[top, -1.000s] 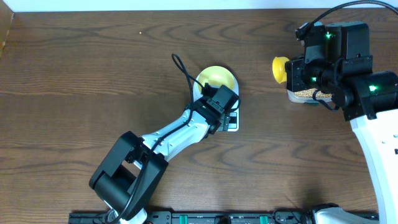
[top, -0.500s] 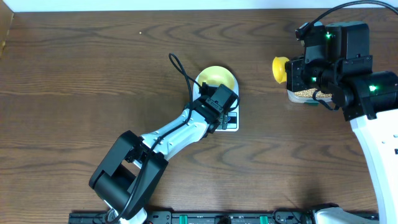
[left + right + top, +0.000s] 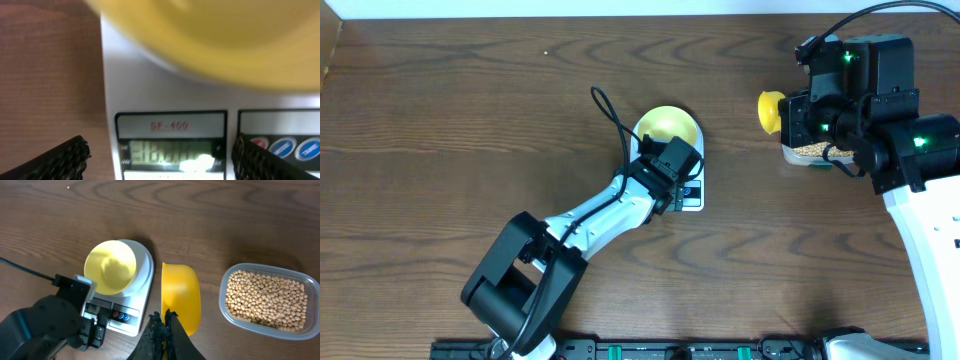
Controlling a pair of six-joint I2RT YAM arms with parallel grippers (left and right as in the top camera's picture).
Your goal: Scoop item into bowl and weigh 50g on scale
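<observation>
My left gripper (image 3: pixel 161 159), fingers spread, hovers over the white digital scale (image 3: pixel 170 90) labelled "SF-400". The pale yellow round bowl (image 3: pixel 225 40) sits on it. My right gripper (image 3: pixel 164 325) pinches a bright yellow plastic scoop (image 3: pixel 181 297) beside tan beans (image 3: pixel 265 297) in a clear tub (image 3: pixel 300 333).

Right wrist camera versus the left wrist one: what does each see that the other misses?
Only the right wrist view shows the yellow scoop in the shut right gripper, the clear tub of beans and the left arm. Only the left wrist view shows the SF-400 label and the lit, blurred display. Both show the pale yellow bowl on the white scale and wooden table.
</observation>
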